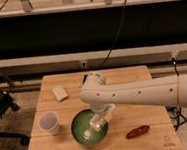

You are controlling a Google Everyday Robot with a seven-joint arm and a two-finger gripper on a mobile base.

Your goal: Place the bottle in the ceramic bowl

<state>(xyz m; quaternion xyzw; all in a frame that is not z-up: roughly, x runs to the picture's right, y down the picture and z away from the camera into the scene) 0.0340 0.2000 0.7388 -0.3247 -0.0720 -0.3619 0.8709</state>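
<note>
The wooden surface (138, 82) carries everything, and the robot's single white arm (139, 92) reaches across it from the right, its wrist bending down over the near middle. Below the wrist sits the ceramic bowl (78, 125), green and glossy, near the front edge of the surface.

The hand (100, 118) hangs inside the rim line of the bowl, over its right half, clenched on the bottle (95, 124). The bottle shows as a pale shape directly under the hand. Its long axis appears to slant down and to the left, toward the middle of the bowl. I cannot tell whether its lower end touches the glaze.

So the relation that matters looks settled: bottle beneath the hand, bowl beneath the bottle, nothing between them. In my judgement the next step is to let go, perhaps after a small drop.

A white cup (48, 122) stands just left of the bowl. A whitish block (60, 93) lies farther back on the left, and a reddish-brown item (137, 131) lies to the right. All three are apart from the hand.
</note>
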